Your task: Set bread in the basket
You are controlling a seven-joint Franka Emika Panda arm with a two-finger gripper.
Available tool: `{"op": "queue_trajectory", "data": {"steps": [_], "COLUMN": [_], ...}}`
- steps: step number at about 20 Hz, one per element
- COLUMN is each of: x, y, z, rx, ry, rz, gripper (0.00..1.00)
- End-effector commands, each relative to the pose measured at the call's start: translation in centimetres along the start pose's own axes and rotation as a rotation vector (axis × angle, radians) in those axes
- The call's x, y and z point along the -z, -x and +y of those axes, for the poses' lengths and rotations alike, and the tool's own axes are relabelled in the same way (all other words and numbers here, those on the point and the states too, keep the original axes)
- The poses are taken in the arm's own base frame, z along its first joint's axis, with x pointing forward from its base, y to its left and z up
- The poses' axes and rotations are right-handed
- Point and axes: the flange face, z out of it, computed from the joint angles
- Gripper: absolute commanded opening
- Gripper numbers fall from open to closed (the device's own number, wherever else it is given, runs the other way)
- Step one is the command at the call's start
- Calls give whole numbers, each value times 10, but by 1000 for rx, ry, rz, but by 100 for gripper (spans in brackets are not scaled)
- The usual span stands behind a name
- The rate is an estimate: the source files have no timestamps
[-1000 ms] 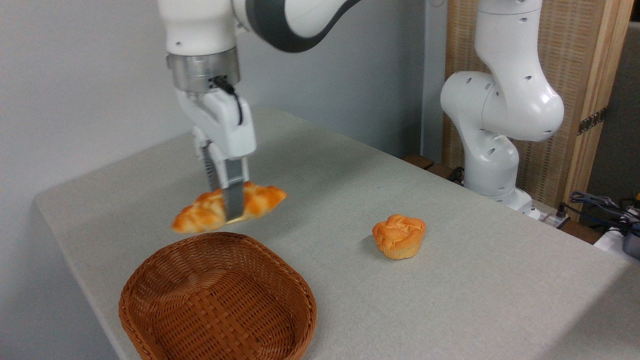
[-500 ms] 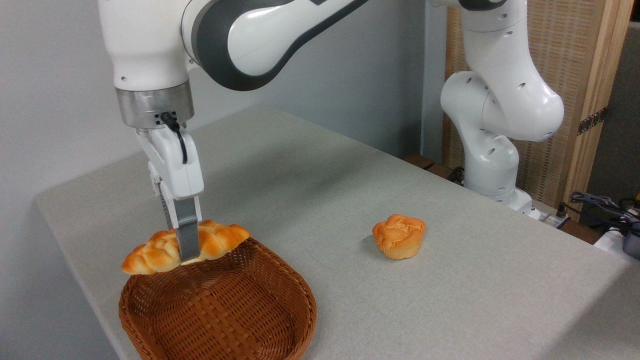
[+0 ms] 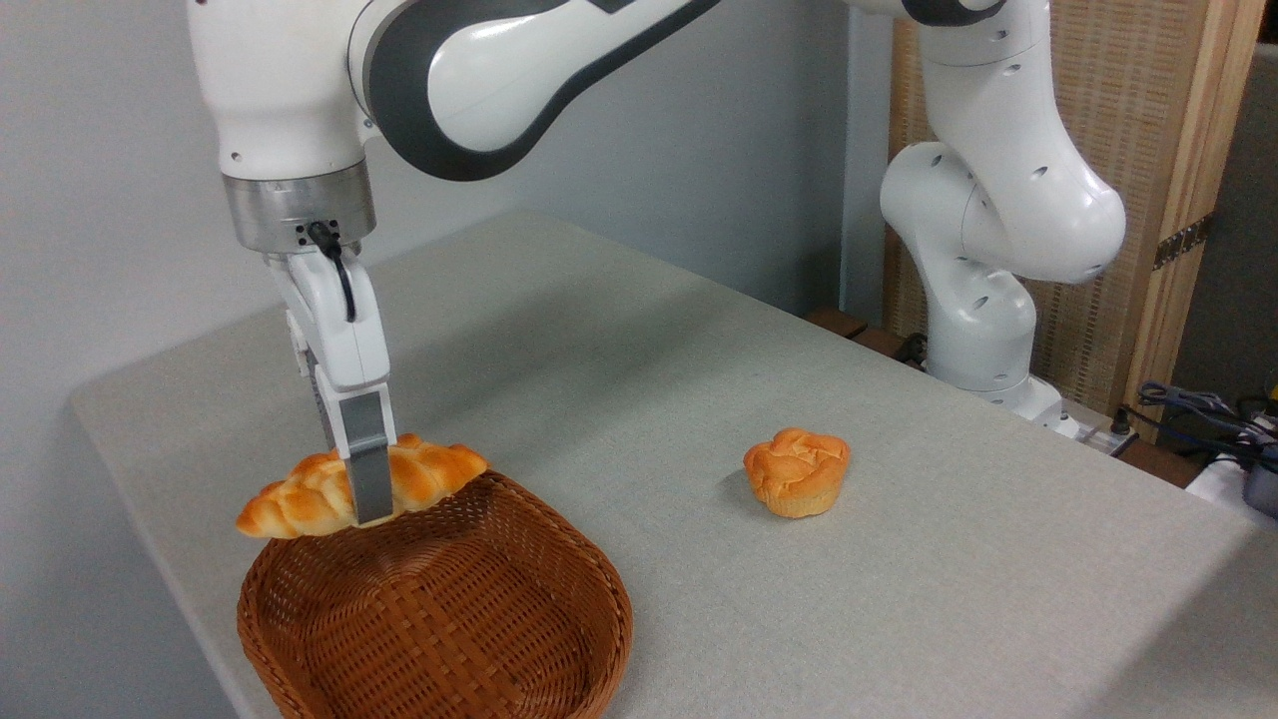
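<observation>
The gripper (image 3: 367, 504) pointed straight down and was opening across the middle of the bread (image 3: 359, 479), its fingers (image 3: 369, 469) moving apart to let the loaf go. The bread hung roughly level, clear of the table, over the far rim of the basket (image 3: 439, 609); its left tip stuck out past the rim, and its right end lay above the basket's back edge. Whether the loaf's underside touched the wicker could not be told. The basket stood at the near left corner of the table (image 3: 699, 399), with nothing lying inside it. A round orange bun (image 3: 796, 471) sat on the table well to the right of the basket, apart from everything else. The table was covered in a pale grey cloth with a fine weave. The arm (image 3: 479, 60) reached in from its white base (image 3: 978, 330), which stood past the table's far right edge. Behind the base stood a wooden-framed panel (image 3: 1138, 200) with a woven filling, and some cables (image 3: 1198, 409) lay at the right edge. A plain grey wall (image 3: 100, 200) filled the background on the left.
</observation>
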Motion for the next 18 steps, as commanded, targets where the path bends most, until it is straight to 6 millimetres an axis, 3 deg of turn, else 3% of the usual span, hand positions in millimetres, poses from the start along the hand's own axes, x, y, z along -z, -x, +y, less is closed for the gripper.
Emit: {"op": "queue_trajectory", "data": {"steps": [1, 18], "x": [0, 3], "y": [-3, -3], "z": [-1, 1], "rx": [15, 75], "ry": [-11, -3], "rz": [-3, 0], "gripper": [100, 100]}}
